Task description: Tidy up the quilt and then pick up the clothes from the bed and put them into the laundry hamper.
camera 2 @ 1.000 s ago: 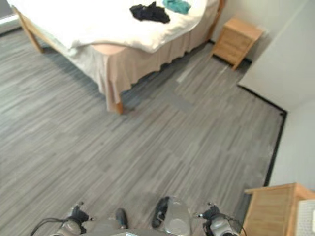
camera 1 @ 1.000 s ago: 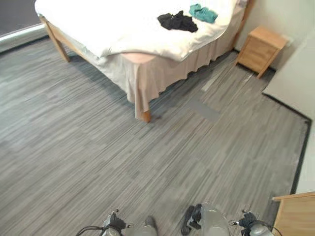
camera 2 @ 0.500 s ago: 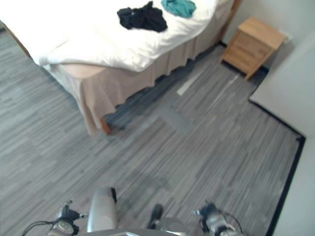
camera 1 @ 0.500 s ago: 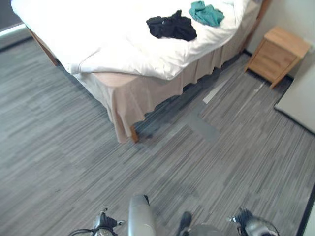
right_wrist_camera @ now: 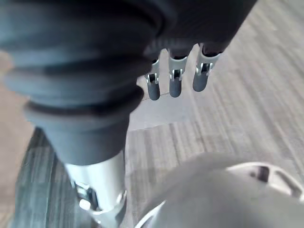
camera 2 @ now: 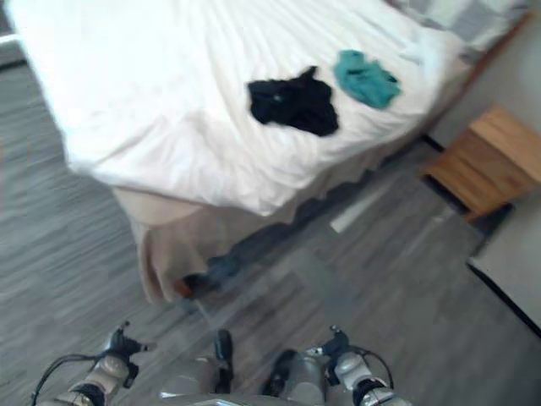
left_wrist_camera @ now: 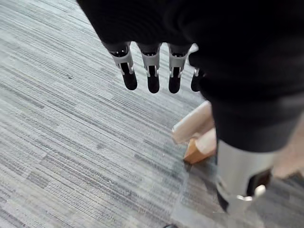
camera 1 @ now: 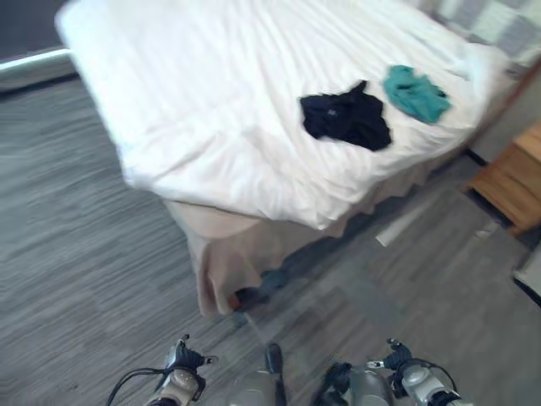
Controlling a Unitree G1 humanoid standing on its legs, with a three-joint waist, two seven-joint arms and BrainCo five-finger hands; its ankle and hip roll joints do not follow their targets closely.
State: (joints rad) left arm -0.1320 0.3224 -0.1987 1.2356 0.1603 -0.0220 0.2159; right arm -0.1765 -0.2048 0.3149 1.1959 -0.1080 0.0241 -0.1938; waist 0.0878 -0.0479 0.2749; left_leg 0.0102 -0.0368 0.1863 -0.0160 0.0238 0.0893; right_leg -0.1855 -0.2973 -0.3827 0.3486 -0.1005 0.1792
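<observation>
The robot stands on the grey floor [camera 1: 76,254] facing a corner of the bed [camera 1: 215,271], so the step in hand looks like the approach, before any tidying. The white quilt [camera 1: 228,127] lies rumpled, its near corner pulled back so the beige bed skirt shows. On the quilt lie a black garment [camera 1: 347,118] and, just beside it, a teal garment [camera 1: 416,93]. The left hand [left_wrist_camera: 151,71] hangs over the floor with fingers straight and relaxed, holding nothing; the right hand [right_wrist_camera: 175,78] hangs likewise, empty. A wooden nightstand [camera 2: 490,161] stands past the bed. The next move likely calls for stepping closer, then reaching for the quilt's edge to smooth it
</observation>
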